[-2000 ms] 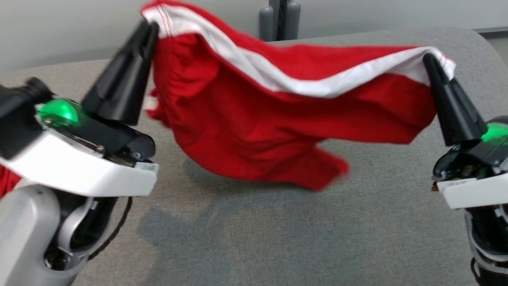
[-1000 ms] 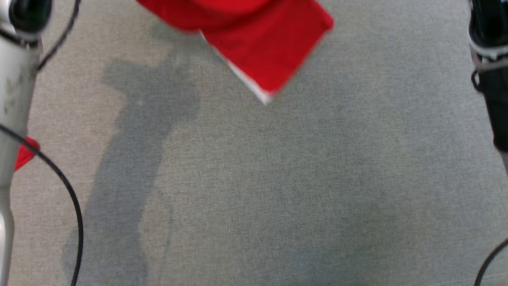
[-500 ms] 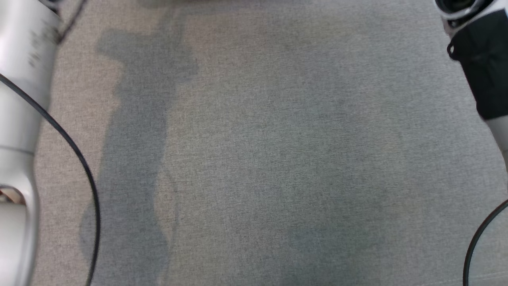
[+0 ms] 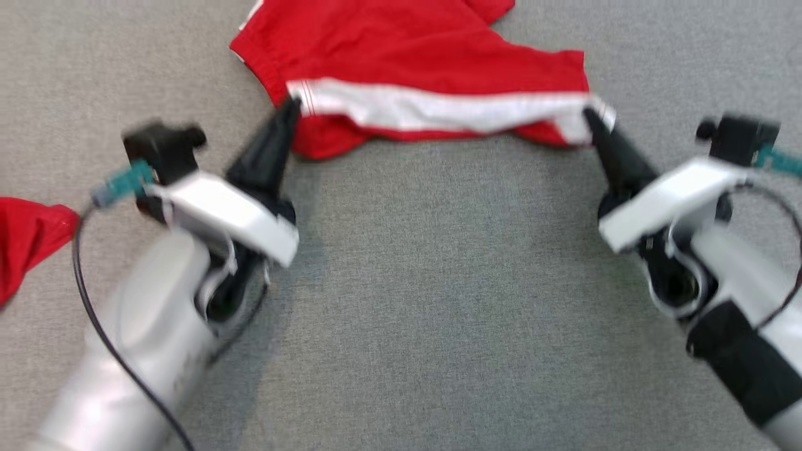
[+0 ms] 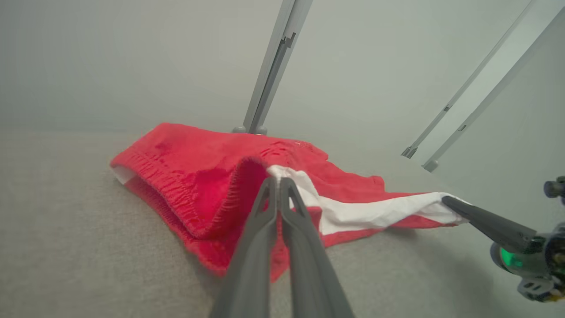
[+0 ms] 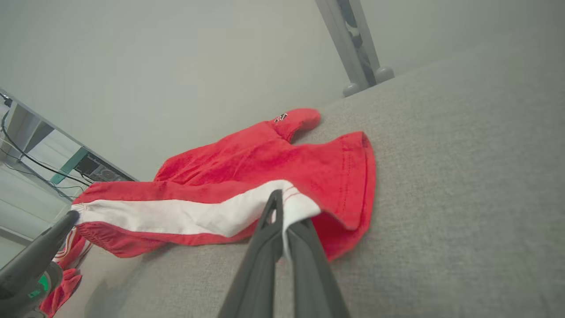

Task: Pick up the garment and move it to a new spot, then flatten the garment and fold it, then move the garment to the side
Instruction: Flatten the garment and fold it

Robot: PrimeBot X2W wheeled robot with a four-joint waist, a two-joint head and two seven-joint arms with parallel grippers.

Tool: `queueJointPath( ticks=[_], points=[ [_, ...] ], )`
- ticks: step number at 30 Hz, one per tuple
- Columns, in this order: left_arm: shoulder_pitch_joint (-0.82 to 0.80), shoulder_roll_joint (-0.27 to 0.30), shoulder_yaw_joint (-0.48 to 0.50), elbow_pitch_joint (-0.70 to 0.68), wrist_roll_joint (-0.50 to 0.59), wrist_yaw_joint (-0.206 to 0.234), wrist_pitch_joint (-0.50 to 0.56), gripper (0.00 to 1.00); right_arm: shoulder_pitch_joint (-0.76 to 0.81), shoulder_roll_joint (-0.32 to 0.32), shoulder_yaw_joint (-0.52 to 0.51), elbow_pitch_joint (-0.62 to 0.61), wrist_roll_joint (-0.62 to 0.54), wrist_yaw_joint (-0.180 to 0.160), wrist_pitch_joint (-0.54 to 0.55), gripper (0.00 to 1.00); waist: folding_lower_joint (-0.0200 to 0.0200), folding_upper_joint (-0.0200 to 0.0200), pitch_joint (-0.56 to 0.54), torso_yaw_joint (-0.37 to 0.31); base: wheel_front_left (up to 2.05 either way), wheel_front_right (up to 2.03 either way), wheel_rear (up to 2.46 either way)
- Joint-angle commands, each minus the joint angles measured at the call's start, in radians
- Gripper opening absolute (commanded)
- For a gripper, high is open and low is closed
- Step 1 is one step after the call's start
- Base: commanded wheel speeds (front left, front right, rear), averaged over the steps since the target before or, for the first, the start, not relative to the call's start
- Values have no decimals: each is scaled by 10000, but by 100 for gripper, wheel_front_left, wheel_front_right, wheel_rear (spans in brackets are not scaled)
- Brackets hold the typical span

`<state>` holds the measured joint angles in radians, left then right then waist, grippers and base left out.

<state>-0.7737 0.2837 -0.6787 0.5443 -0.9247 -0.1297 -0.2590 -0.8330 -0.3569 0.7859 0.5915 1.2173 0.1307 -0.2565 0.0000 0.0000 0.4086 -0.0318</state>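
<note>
Lying rumpled at 12 o'clock on grey fabric (image 4: 438, 282): one pair of red shorts (image 4: 426, 44) with a white side stripe (image 4: 432, 113). The left gripper (image 4: 292, 105) and right gripper (image 4: 589, 116) each clamp a stripe end. One other red garment (image 4: 25, 244) at 9 o'clock.

left pincer (image 4: 292, 105): clamped, reaching forward | right pincer (image 4: 588, 115): clamped, reaching forward

Bare grey surface (image 4: 438, 300) lay open between left gripper (image 4: 293, 103) and right gripper (image 4: 588, 114) — red garment (image 4: 407, 44) blocked the far side, another red cloth (image 4: 25, 241) the left edge
</note>
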Motion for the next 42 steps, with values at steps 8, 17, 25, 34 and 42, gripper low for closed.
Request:
queueJointPath(
  ticks=[8, 17, 25, 34, 42],
  points=[
    [3274, 947, -37, -2378, 21, 456, 81, 0, 2713, -931, 247, -1669, 602, 1, -123, 0, 0, 0, -1161, -74, 0, 0, 0],
    [5748, 2303, -375, -5352, -73, 2001, 1078, 0, 5543, -1660, -674, -3240, 535, 1, -101, 0, 0, 0, -1931, 41, 0, 0, 0],
    [7177, 3249, -394, -7896, -358, 3186, 1857, 0, 7393, -2267, -1267, -4507, 164, 1, 105, 0, 0, 0, -2181, 105, 0, 0, 0],
    [7840, 3827, -273, -9896, -455, 4039, 2281, 0, 8705, -2536, -3168, -6260, -778, 1, 1511, 0, 0, 0, -2033, 176, 0, 0, 0],
    [6993, 3500, 298, -9669, -525, 3911, 1913, 0, 7935, -1919, -4955, -7396, -1481, 1, 3644, 0, 0, 0, -1381, 337, 0, 0, 0]
  ],
)
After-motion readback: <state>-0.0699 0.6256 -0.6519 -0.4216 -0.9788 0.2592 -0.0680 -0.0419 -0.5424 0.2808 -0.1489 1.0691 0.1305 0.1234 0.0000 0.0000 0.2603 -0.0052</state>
